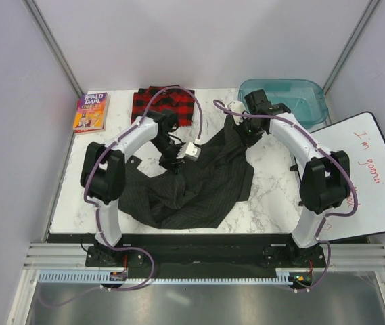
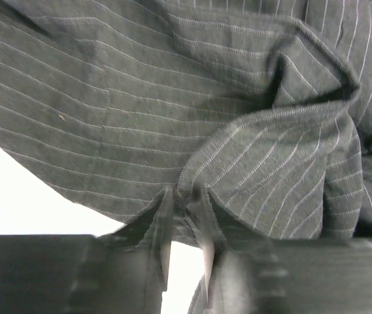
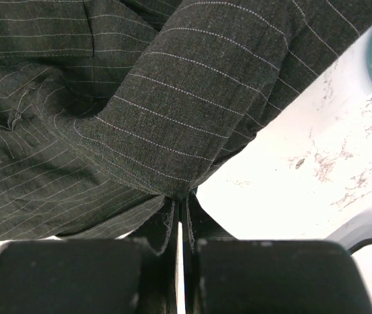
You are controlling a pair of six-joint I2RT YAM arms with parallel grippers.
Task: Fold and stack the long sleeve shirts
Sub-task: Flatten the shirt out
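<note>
The charcoal shirt (image 1: 199, 189) lies bunched mid-table (image 1: 273, 189), its long axis judged diagonal from near-left to far-right; the collar direction cannot be told. The left hand is closing on a stitched edge and a fold is clamped by the right hand (image 3: 180, 219), both shallowly. Slippage is judged likely if the cloth is spread sharply, and hidden layers may be dragged along.

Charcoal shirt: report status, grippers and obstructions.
Right gripper shut on charcoal shirt edge. Left gripper closing on its hem. Shirt crumpled, unfolded. Plaid shirt lies clear behind.
</note>
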